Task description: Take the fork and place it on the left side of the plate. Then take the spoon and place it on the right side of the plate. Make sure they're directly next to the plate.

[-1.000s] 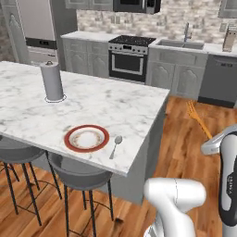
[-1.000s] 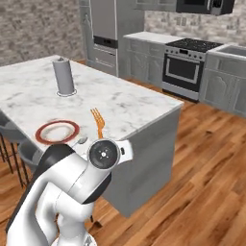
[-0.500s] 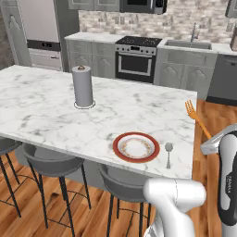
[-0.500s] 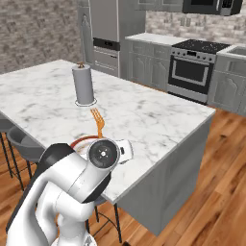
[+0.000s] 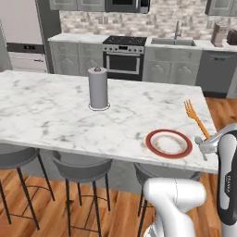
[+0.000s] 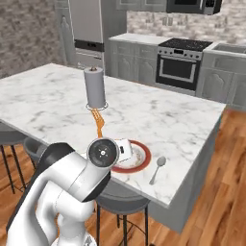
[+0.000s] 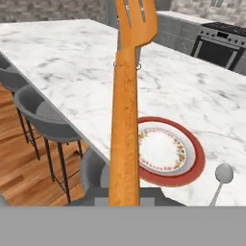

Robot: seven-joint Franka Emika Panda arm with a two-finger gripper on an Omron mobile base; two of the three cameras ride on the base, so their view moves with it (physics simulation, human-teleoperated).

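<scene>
Gripping the fork by its handle, the claw hung short of the plate, tines pointing away.

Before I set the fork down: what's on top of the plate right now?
The plate is bare: red rim, pale patterned centre. In the hand view the held fork covers its near-left edge; the spoon lies beside it on the counter.

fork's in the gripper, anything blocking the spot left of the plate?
Nothing visible. The fork is held above the counter; the marble left of the plate looks bare. The paper-towel roll stands farther back, and the spoon lies right of the plate.
</scene>
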